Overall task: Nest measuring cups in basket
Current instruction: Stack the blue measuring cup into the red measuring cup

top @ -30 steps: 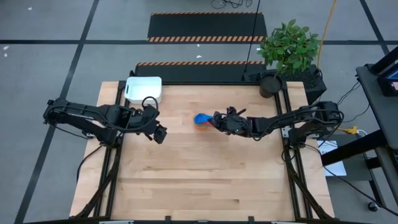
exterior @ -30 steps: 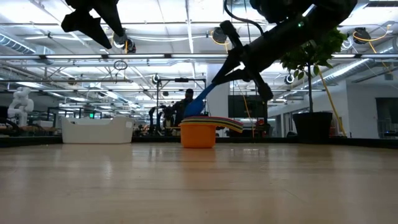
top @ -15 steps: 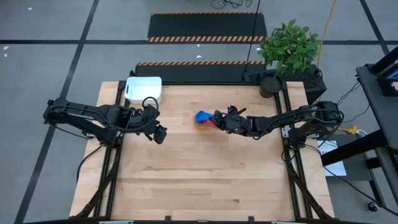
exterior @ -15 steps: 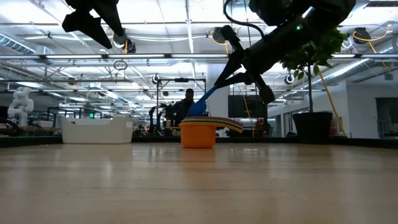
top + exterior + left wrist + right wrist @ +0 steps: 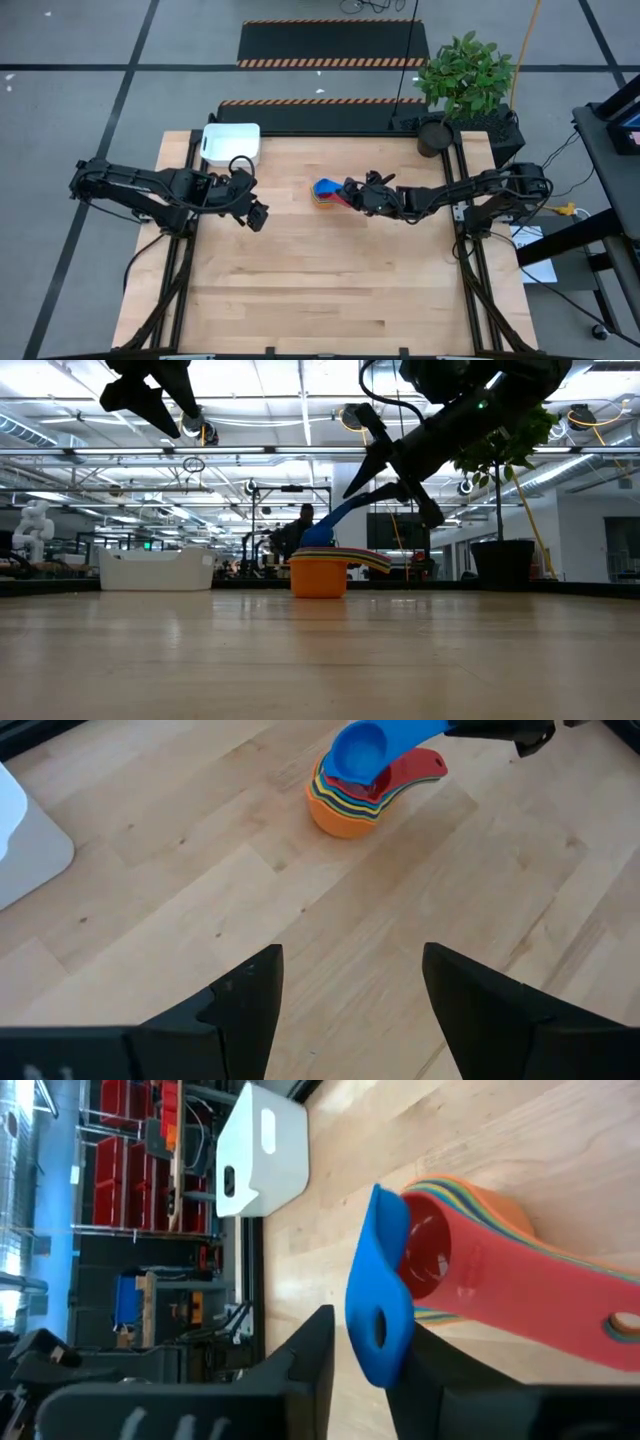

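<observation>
A nested stack of measuring cups (image 5: 325, 199), orange outermost with a red one on top, stands on its base mid-table (image 5: 318, 576). My right gripper (image 5: 347, 189) is beside it on the right, opening around the handle of a light blue cup (image 5: 358, 750). My left gripper (image 5: 260, 216) hovers open, above the table to the left of the stack (image 5: 352, 960). The white basket (image 5: 231, 143) sits at the far edge, left of centre, with nothing showing inside it. My right gripper is letting go of the blue cup's flat handle, whose free end with the hole (image 5: 378, 1330) is still between the two fingers. The fingers slant down from the table's right, along the handle. The cup is tilted, with its bowl (image 5: 316, 538) on top of the stack and its handle raised.
A potted plant (image 5: 462, 75) stands beyond the table's far right corner. Bare wood lies across the whole near half of the table (image 5: 330, 290). The red cup's handle (image 5: 560, 1305) sticks out of the stack toward my right gripper.
In the low view the blue cup's handle has tipped lower and more of it shows below my right gripper's fingers. Its bowl has stayed on the stack. My left arm has kept still.
</observation>
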